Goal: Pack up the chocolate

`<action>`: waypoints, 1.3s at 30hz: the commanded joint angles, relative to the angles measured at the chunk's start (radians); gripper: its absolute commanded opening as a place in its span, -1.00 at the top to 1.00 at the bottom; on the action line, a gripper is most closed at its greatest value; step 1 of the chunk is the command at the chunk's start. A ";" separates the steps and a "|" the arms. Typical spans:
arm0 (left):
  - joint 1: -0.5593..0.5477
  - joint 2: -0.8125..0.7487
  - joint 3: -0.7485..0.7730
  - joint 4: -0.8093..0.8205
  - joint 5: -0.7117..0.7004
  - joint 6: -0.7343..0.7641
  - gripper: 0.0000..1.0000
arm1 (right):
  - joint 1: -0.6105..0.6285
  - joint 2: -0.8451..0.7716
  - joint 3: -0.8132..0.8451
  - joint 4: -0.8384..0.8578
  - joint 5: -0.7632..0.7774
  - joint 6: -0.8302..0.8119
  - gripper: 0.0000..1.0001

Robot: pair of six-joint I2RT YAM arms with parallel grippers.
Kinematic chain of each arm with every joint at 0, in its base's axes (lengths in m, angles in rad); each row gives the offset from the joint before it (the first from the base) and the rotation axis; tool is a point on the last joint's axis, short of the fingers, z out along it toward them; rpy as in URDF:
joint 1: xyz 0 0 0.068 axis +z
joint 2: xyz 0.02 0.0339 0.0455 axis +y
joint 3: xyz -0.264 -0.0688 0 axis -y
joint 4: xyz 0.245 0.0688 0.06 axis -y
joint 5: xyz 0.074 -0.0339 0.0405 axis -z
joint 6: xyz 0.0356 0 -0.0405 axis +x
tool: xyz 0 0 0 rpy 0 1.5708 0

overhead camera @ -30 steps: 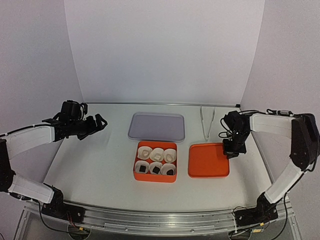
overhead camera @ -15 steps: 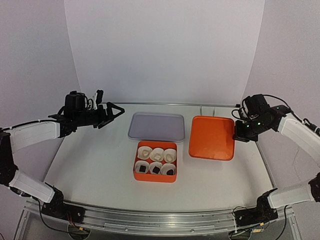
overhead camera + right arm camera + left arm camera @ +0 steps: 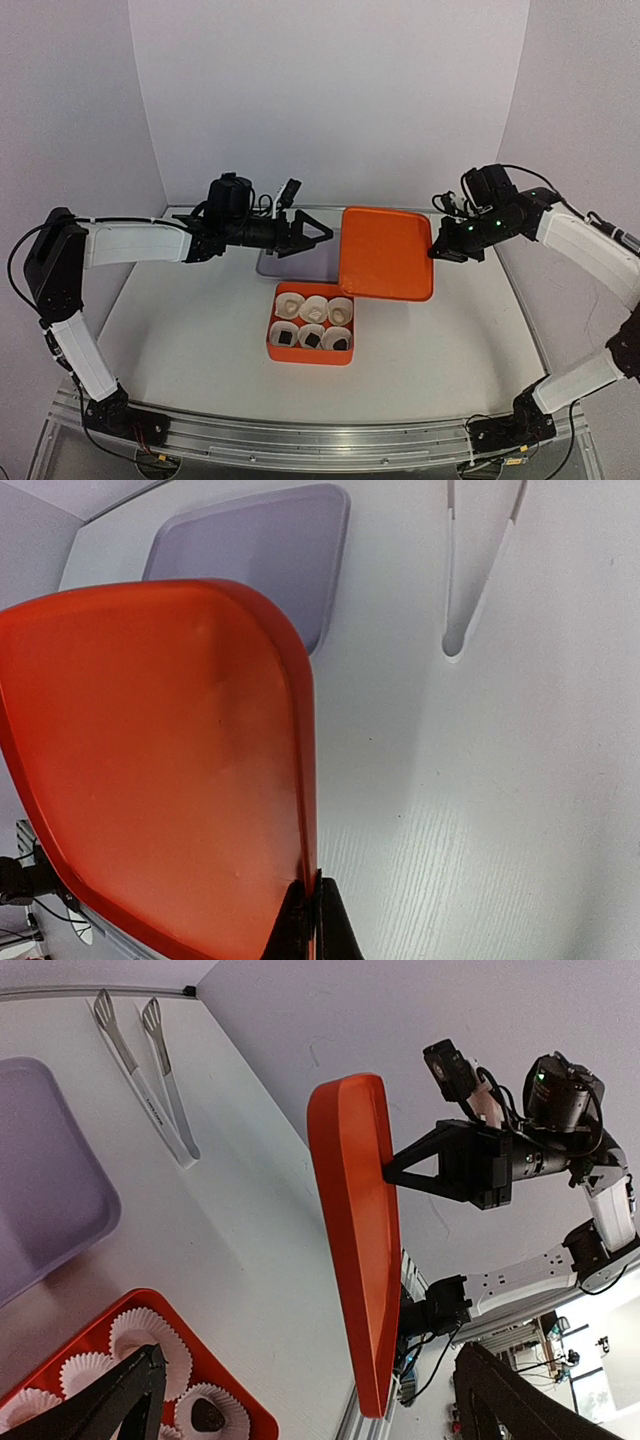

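Observation:
An orange box [image 3: 311, 352] on the table holds six white paper cups. The chocolate sits in them: dark pieces [image 3: 312, 340] in the front row, pale lumps [image 3: 316, 307] in the back row. One dark piece [image 3: 207, 1415] shows in the left wrist view. My right gripper [image 3: 437, 250] is shut on the edge of the orange lid [image 3: 388, 252], which hangs tilted in the air above the box's back right corner. The right wrist view shows the grip [image 3: 312, 900] on the lid [image 3: 150, 760]. My left gripper [image 3: 322, 232] is open and empty, just left of the lid [image 3: 360, 1240].
A purple tray [image 3: 300, 266] lies behind the box, partly hidden by the lid and the left gripper. White tongs [image 3: 480, 570] lie on the table at the back right, beyond the tray [image 3: 250, 550]. White walls close in the back and both sides.
The right arm has lifted the orange lid off the table and carried it left and up, over toward the box. The left arm has swung right, its open gripper now beside the lid.

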 commanded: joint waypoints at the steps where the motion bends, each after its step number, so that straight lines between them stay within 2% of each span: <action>1: -0.031 0.046 0.088 0.028 0.036 -0.013 -0.99 | 0.036 0.044 0.077 0.082 -0.074 -0.008 1.00; 7: -0.039 0.094 0.111 0.029 0.067 -0.048 -0.87 | 0.068 0.104 0.126 0.100 -0.104 -0.019 1.00; 9: -0.039 0.107 0.117 0.039 0.088 -0.065 -0.73 | 0.074 0.123 0.138 0.100 -0.107 -0.025 1.00; 16: -0.039 0.114 0.109 0.060 0.094 -0.122 0.02 | 0.086 0.162 0.151 0.107 -0.091 -0.048 1.00; 23: -0.039 0.124 0.122 0.043 0.091 -0.186 0.54 | 0.097 0.172 0.145 0.118 -0.099 -0.087 1.00; 27: -0.040 0.126 0.133 0.027 0.092 -0.217 0.67 | 0.098 0.171 0.136 0.127 -0.104 -0.098 1.00; 32: -0.039 0.125 0.154 -0.023 0.076 -0.276 0.80 | 0.099 0.161 0.126 0.131 -0.103 -0.122 0.81; 36: -0.029 0.133 0.167 -0.052 0.079 -0.353 1.00 | 0.100 0.150 0.120 0.134 -0.095 -0.152 0.60; 39: -0.023 0.139 0.166 -0.040 0.097 -0.406 1.00 | 0.099 0.126 0.114 0.137 -0.080 -0.208 0.32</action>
